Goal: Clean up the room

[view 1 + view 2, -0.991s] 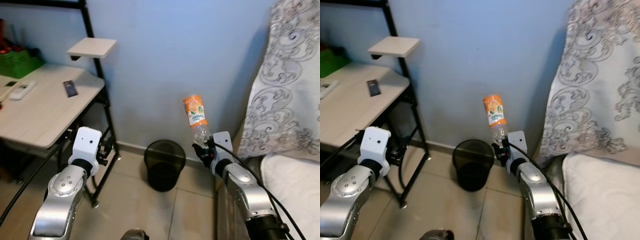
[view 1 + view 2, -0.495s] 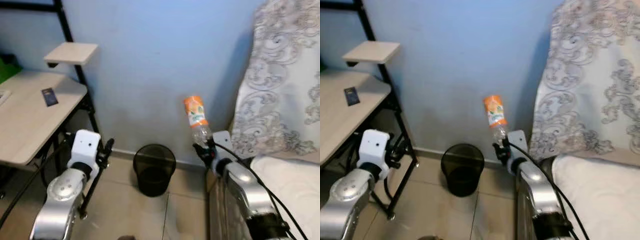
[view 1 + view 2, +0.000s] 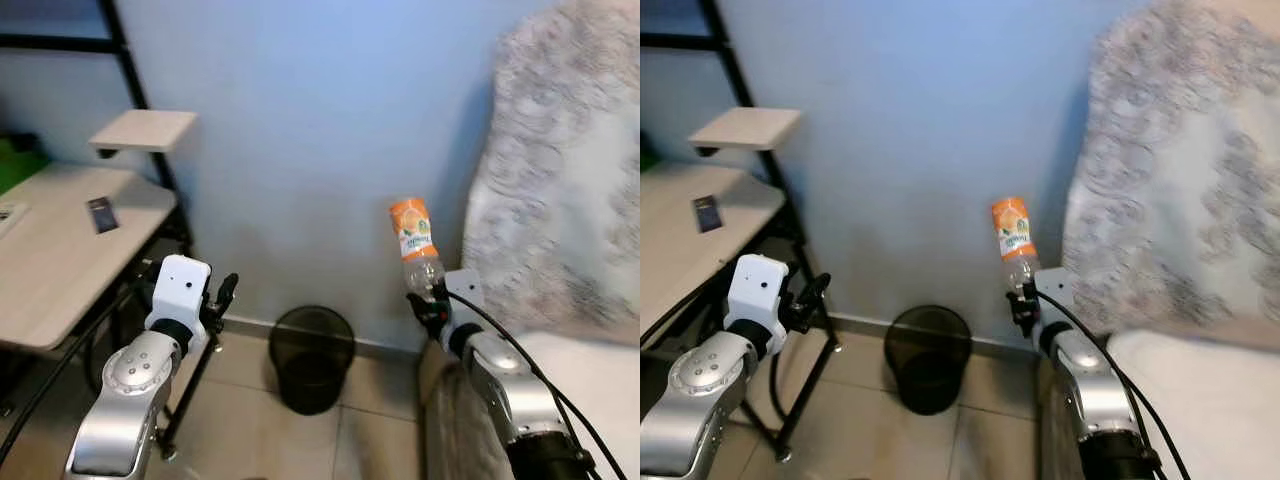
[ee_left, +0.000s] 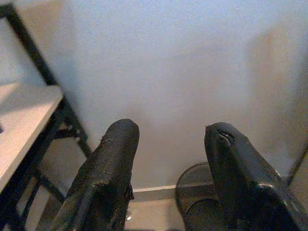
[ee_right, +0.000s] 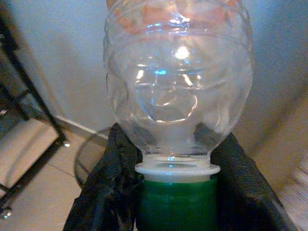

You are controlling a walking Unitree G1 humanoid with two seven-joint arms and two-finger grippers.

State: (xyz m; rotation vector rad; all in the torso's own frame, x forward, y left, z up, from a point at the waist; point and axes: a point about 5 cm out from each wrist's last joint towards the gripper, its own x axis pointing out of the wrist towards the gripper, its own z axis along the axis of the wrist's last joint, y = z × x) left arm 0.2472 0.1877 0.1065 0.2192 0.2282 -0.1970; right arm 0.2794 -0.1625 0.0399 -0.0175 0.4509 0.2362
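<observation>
Right gripper (image 3: pixel 428 303) jaws still clamp bottle (image 3: pixel 417 247) neck; bin (image 3: pixel 311 342) still below-left. Left gripper (image 4: pixel 168 168) jaws wide, empty.

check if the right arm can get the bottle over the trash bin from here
Probably yes. The right gripper holds the bottle by its neck, up and to the right of the black mesh trash bin, with only open air and floor between them.

**A:** so what kind of room is this?

**B:** looks like a bedroom at home tbh. Bed (image 3: pixel 600 370) with a patterned cover (image 3: pixel 560 180) on the right, blue wall (image 3: pixel 320 150), light wood desk (image 3: pixel 60 250) on a black frame, small shelf (image 3: pixel 145 130), mesh bin (image 3: pixel 312 355) on a tiled floor (image 3: pixel 270 440).
</observation>
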